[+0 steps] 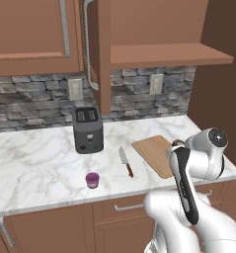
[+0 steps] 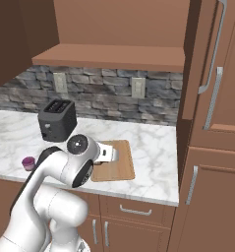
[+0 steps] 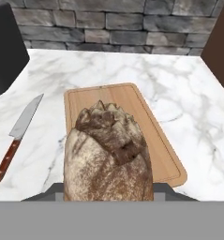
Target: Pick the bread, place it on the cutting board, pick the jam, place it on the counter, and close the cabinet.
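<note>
Left to right across the surface (image 1: 35, 163): the jam (image 1: 92, 180) sits on the white marble near the front edge, left of everything else I need, well apart from my end effector (image 3: 108, 194). Behind it stands the toaster (image 1: 87, 129), then the knife (image 1: 126, 162) lying with blade away from me and its handle toward the front edge, just left of the cutting board (image 3: 146, 126). Then the board itself, bare, long axis running away from me toward the stone backsplash (image 3: 132, 23). My end effector is clenched on the bread (image 3: 108, 159); in the hand view the loaf fills the lower middle with its long axis pointing the same way as the board. The bread hangs over the board's near end, above it; I can't tell whether it touches yet. So the relation that counts: the board lies straight ahead and below the bread, and I judge the next move is a short descent and release, maybe nudged forward so the loaf lands nearer the board's middle. Only one arm here. Containers: the cabinet (image 1: 97, 49) above the toaster stands with its door open, swung out edge-on; the inside is visible from here. Jam looks already placed on the surface, so the cabinet closing is left after the bread.
</note>
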